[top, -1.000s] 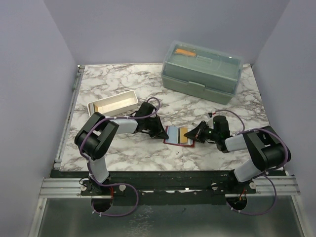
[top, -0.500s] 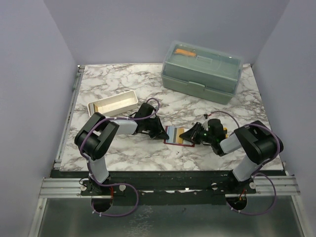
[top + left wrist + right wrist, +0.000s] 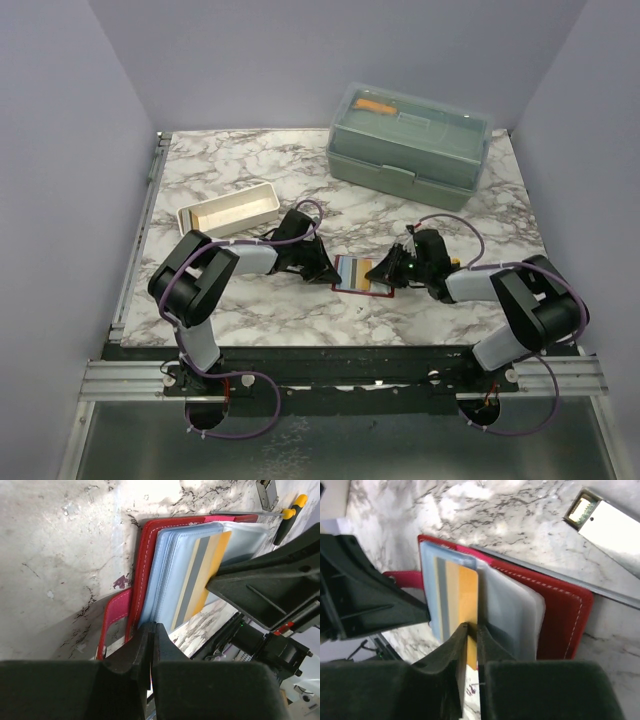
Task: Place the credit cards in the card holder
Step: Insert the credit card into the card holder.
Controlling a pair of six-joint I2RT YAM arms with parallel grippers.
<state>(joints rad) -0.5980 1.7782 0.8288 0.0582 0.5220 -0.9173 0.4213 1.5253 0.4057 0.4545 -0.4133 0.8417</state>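
Enclosing everything, pale lilac walls [image 3: 300,60] are seen around a marbled table [image 3: 230,165], hard and smooth, from which flat things would be awkward to lift. A pale-green box [image 3: 410,145] and a white tray [image 3: 228,208] are set further back. The card holder [image 3: 362,277] is spread open between the arms; it is judged light and floppy, best pinned at an edge. Its edge appears nipped by the closed left gripper [image 3: 151,630]. An orange card [image 3: 465,595], judged stiff and slick, is clamped by the right gripper [image 3: 469,630], partly inside a clear sleeve [image 3: 512,615].
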